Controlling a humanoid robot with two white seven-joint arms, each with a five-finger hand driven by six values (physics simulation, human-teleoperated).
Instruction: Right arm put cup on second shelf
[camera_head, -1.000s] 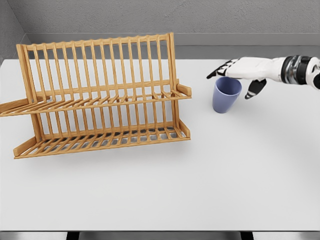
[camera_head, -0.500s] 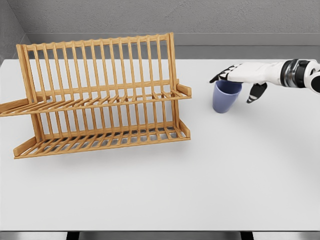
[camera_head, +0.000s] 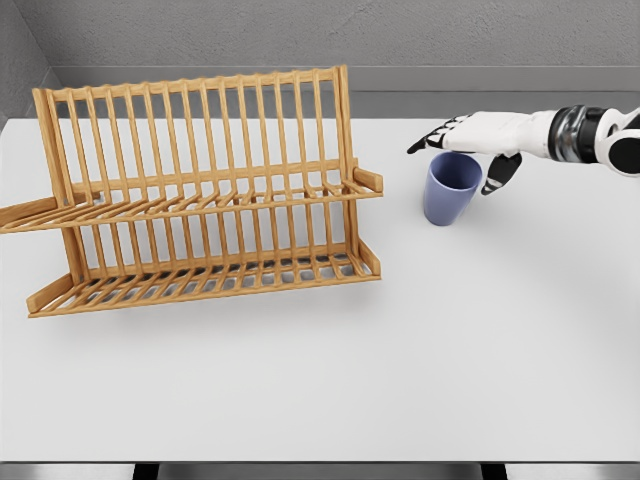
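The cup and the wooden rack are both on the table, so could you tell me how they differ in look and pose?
The cup is blue, smooth and solid-walled, while the rack is tan wood built from open slats. The cup is small and low; the rack is far wider and taller, with two tiers. The cup stands right of the rack, apart from it, with the right hand spread open over its rim; nothing is near the rack. Both rest upright on the white table.

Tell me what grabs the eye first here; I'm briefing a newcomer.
The wooden rack with two slatted shelves fills the table's left half. To its right a blue cup stands upright on the white table. The right robot hand hovers at the cup's rim, fingers spread.
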